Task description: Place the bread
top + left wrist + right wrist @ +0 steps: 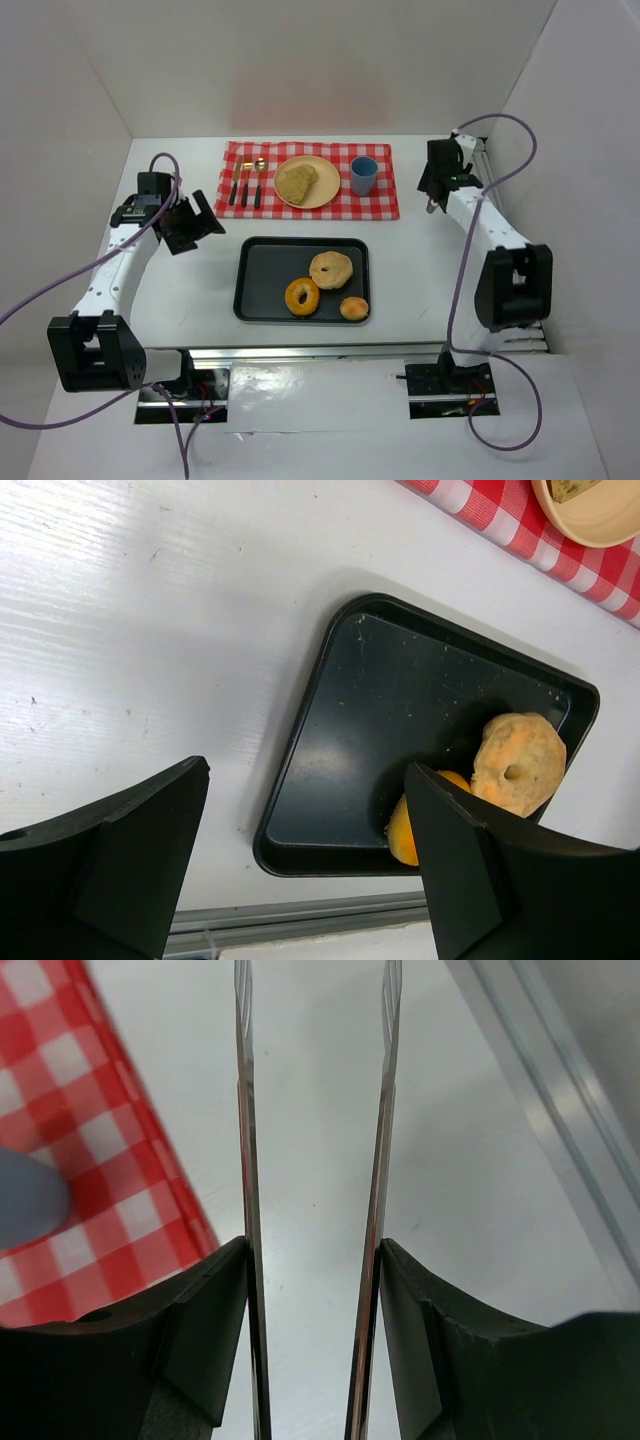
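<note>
Bread (296,182) whole on plate (328,188) from above, cropped at left wrist

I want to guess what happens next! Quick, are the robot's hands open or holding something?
Left gripper: open, holding nothing.
Right gripper: part open, holding metal tongs.

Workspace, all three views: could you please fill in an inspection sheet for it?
Surface: white table, checked placemat at the far side.
Job's things: bread slice on the plate; black tray holds pale bagel, orange ring, small bun.
Clutter: blue cup and cutlery on the placemat.
End effectors: left end effector open, empty, left of the tray; right end effector part open, holding metal tongs, beside the placemat.
Cables: purple cables loop off both arms, clear of the tray.
Surroundings: white walls on three sides.
</note>
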Controlling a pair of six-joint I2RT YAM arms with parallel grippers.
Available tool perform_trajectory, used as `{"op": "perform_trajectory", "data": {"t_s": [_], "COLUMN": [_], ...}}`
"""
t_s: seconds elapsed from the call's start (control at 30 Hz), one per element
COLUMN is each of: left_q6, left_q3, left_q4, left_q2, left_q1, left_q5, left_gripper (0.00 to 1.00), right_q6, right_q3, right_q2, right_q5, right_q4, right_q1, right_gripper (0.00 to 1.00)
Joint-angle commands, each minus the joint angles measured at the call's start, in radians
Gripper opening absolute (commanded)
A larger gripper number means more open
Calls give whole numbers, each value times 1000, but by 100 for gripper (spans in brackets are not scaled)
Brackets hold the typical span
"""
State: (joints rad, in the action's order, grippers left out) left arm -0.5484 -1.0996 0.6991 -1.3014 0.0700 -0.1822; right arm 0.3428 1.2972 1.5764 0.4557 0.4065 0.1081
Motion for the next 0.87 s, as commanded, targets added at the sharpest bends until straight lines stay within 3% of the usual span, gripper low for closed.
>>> {"op": "perform_trajectory", "data": {"t_s": [0.0,0.17,0.27,0.3,0.47,0.6,0.83], "left_q6": [24,24,24,24,34,44,53], "left_q3": [-54,-54,-65,-75,-95,-123,-135], "left_q4": [13,13,27,27,36,57,69], "left_q2": [42,65,54,54,54,54,65], "left_q1": [5,14,14,14,14,14,14], "left_q5": [-8,-8,-17,-17,-26,-8,-8], "left_gripper": [92,92,94,95,96,96,96], "right_q6": [-21,-1,39,59,114,133,153], "right_q3": [-39,-49,28,45,131,171,-42], "right_q2": [97,247,278,278,186,108,-61], "right_q5": [35,51,31,41,60,-46,-60], "right_q4": [-250,-310,-240,-185,-40,102,120], "right_q1": [-19,-38,-48,-48,-48,-48,-28], "right_gripper": [60,68,96,100,100,100,100]}}
